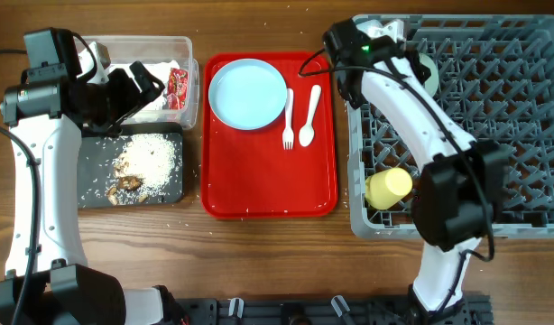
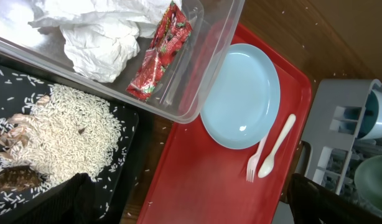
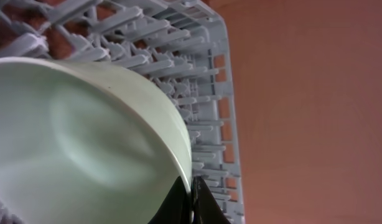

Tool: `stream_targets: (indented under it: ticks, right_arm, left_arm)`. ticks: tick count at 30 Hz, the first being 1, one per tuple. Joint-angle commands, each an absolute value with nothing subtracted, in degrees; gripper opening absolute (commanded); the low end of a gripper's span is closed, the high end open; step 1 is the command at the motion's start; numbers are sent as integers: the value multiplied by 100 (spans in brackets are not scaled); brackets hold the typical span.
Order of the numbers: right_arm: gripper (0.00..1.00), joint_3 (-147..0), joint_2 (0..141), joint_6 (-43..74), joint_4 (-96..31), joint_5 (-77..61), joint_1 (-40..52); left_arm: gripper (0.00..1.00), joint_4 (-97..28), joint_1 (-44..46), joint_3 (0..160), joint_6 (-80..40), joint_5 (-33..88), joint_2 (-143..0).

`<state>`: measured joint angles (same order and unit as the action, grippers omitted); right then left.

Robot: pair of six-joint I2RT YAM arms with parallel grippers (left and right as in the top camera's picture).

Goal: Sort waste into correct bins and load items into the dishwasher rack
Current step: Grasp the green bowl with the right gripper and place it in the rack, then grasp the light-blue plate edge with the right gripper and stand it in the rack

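Observation:
The clear tub [image 1: 142, 41] holds the crumpled white napkin [image 2: 97, 37] and the red wrapper [image 2: 160, 53]. The black tray [image 1: 96, 153] holds the rice scraps [image 1: 151, 158] with brown bits. The pale blue plate [image 1: 248, 93], white fork [image 1: 288, 117] and spoon [image 1: 309, 117] lie on the red serving tray [image 1: 268, 194]. The yellow cup [image 1: 388, 188] lies in the grey rack [image 1: 512, 135]. My left gripper [image 1: 142, 86] is open and empty over the tub's near edge [image 2: 197, 211]. My right gripper [image 3: 191, 199] is shut on the rim of a pale green bowl [image 3: 85, 137] at the rack's far left [image 1: 429, 72].
A second pale blue bowl [image 2: 377, 118] stands in the rack's corner in the left wrist view. Loose rice grains lie scattered on the wooden table [image 1: 191, 230] around the black tray. The right arm stretches across the rack's left side.

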<state>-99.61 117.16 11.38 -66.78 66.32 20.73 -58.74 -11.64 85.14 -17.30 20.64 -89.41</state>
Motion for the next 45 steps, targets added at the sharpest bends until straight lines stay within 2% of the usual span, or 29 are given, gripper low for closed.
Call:
stream_targets:
  ticks: [1,7,9,10,11,12,14,16,20,21,22,23,24,25,28,30,36,39,42,43,44,45]
  right_arm:
    - [4,-9963,11756,1017,-6676,6665,2241]
    - [5,-9963,11756,827,-6871,5850,2810]
    - [28,-9963,11754,644,-6869,5380,2906]
    - [43,-9966,11754,620,-6866,5135,2950]
    - [64,-9990,11754,613,-6862,4731,3002]
    - [71,-10009,11754,617,-6853,4604,3015]
    - [76,-10173,11675,615,-6851,4082,3033]
    - [100,-10554,11566,613,-6825,3632,3030]
    - [100,-11373,11511,607,-6239,1260,3033]
    - [100,-11367,11500,622,-5778,99,3030]
    - [99,-11262,11539,661,-5345,-445,3020]
    - [92,-11010,11592,1070,-4683,-628,3022]
    - [83,-10728,11671,1678,-4224,-598,3022]
    - [79,-10547,11738,2241,-4066,-580,3022]
    - [60,-10040,12022,3817,-4119,-320,3022]
    - [56,-9721,12108,4180,-4069,-239,3022]
    - [50,-9662,12759,4381,-3734,-489,3041]
    - [43,-9662,13072,4386,-3472,-720,3044]
    - [28,-9662,13181,4346,-3457,-742,3044]
    - [12,-9662,13203,4346,-3479,-742,3044]
    - [6,-9662,13203,4344,-3496,-742,3044]
    - [4,-9662,13203,4335,-3535,-742,3041]
  left_arm:
    - [100,-5859,-1179,8556,-1719,2049,-8925]
    - [100,-5857,-1179,8556,-1719,2049,-8925]
    - [100,-5857,-1179,8556,-1719,2049,-8925]
    - [100,-5857,-1179,8556,-1719,2049,-8925]
    - [100,-5859,-1179,8556,-1719,2047,-8925]
    - [100,-5859,-1179,8556,-1719,2049,-8925]
    - [100,-5857,-1179,8556,-1719,2047,-8925]
    - [100,-5859,-1179,8556,-1719,2049,-8925]
    - [100,-5857,-1179,8556,-1719,2049,-8925]
    - [100,-5859,-1179,8556,-1719,2049,-8925]
    - [100,-5859,-1179,8556,-1719,2047,-8925]
    - [100,-5857,-1179,8556,-1719,2049,-8925]
    - [100,-5857,-1179,8556,-1719,2049,-8925]
    - [100,-5857,-1179,8556,-1719,2049,-8925]
    - [100,-5857,-1179,8556,-1719,2049,-8925]
    - [100,-5857,-1179,8556,-1719,2049,-8925]
    - [100,-5857,-1179,8556,-1719,2047,-8925]
    - [100,-5857,-1179,8556,-1719,2049,-8925]
    - [100,-5859,-1179,8556,-1719,2049,-8925]
    - [100,-5859,-1179,8556,-1719,2049,-8925]
    - [100,-5857,-1179,8556,-1719,2049,-8925]
    - [100,-5857,-1179,8556,-1719,2049,-8925]
